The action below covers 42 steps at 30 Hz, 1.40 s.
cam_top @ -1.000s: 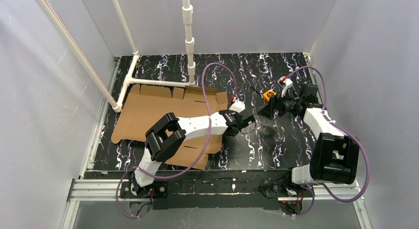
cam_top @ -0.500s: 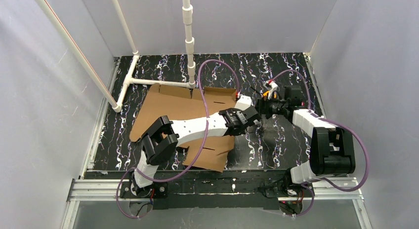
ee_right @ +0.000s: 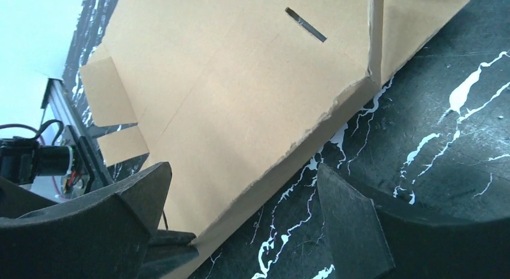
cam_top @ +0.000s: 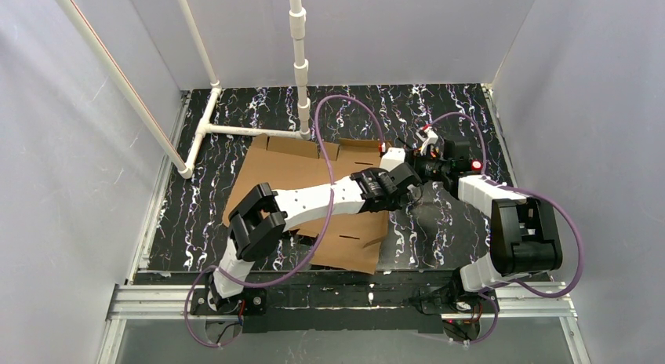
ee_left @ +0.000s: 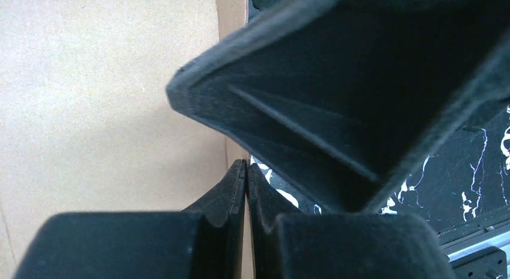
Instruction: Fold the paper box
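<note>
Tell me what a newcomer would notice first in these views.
The large flat brown corrugated cardboard box blank sprawls across the black white-veined table, left of centre. Both arms meet at its right edge: the left gripper is shut there, and the right gripper is wide open, straddling that edge.

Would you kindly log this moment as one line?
left gripper: shut on brown corrugated cardboard box blank, right edge | right gripper: open beside it

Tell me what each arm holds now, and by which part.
The left fingers pinch the paper box at its right edge; the right fingers are open, empty.
</note>
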### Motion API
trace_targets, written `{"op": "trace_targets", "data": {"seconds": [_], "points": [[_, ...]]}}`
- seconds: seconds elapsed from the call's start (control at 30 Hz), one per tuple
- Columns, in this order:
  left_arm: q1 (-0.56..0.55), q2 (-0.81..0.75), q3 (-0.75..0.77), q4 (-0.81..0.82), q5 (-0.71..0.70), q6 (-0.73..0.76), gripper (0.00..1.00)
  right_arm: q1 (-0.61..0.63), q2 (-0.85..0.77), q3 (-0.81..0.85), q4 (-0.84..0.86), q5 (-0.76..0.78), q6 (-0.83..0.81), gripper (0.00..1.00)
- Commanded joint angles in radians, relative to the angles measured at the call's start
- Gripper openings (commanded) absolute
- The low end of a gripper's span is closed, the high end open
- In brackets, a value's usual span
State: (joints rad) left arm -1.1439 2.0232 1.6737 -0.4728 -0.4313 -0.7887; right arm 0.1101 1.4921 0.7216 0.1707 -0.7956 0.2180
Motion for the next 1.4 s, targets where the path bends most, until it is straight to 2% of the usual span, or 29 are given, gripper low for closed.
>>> {"op": "trace_targets", "data": {"seconds": [0.0, 0.03, 0.1, 0.17, 0.2, 0.3, 0.4, 0.5, 0.63, 0.7, 0.83, 1.0, 1.23, 1.37], "points": [[-0.005, 0.013, 0.035, 0.03, 0.02, -0.004, 0.0, 0.033, 0.022, 0.006, 0.01, 0.124, -0.009, 1.0], [-0.005, 0.015, 0.036, 0.031, 0.026, -0.001, 0.0, 0.036, 0.035, 0.017, -0.012, 0.147, -0.023, 0.98], [-0.004, 0.013, 0.035, 0.037, 0.038, 0.006, 0.09, 0.04, 0.069, 0.041, -0.056, 0.191, -0.05, 0.88], [-0.002, 0.01, 0.029, 0.037, 0.05, 0.011, 0.19, 0.042, 0.105, 0.065, -0.095, 0.235, -0.069, 0.77], [0.0, 0.006, 0.024, 0.042, 0.065, 0.013, 0.25, 0.042, 0.119, 0.074, -0.11, 0.249, -0.075, 0.67], [0.013, -0.02, -0.007, 0.051, 0.116, 0.021, 0.33, 0.042, 0.133, 0.088, -0.129, 0.269, -0.083, 0.49], [0.043, -0.089, -0.08, 0.056, 0.186, 0.082, 0.39, 0.042, 0.116, 0.093, -0.132, 0.281, -0.094, 0.36], [0.13, -0.222, -0.24, 0.142, 0.378, 0.195, 0.52, 0.042, 0.111, 0.1, -0.138, 0.277, -0.105, 0.24], [0.293, -0.459, -0.529, 0.35, 0.69, 0.272, 0.87, 0.042, 0.118, 0.119, -0.15, 0.244, -0.123, 0.07], [0.367, -0.531, -0.579, 0.332, 0.753, 0.312, 0.98, 0.042, 0.114, 0.122, -0.148, 0.22, -0.127, 0.03], [0.466, -0.576, -0.563, 0.225, 0.805, 0.438, 0.98, 0.042, 0.096, 0.113, -0.124, 0.162, -0.13, 0.01], [0.571, -0.531, -0.471, 0.171, 0.877, 0.578, 0.98, 0.04, 0.095, 0.109, -0.129, 0.145, -0.181, 0.01], [0.593, -0.455, -0.34, 0.172, 0.827, 0.913, 0.98, 0.039, 0.104, 0.114, -0.143, 0.126, -0.214, 0.03], [0.614, -0.387, -0.268, 0.111, 0.819, 0.981, 0.98, 0.037, 0.118, 0.119, -0.143, 0.133, -0.215, 0.06]]}}
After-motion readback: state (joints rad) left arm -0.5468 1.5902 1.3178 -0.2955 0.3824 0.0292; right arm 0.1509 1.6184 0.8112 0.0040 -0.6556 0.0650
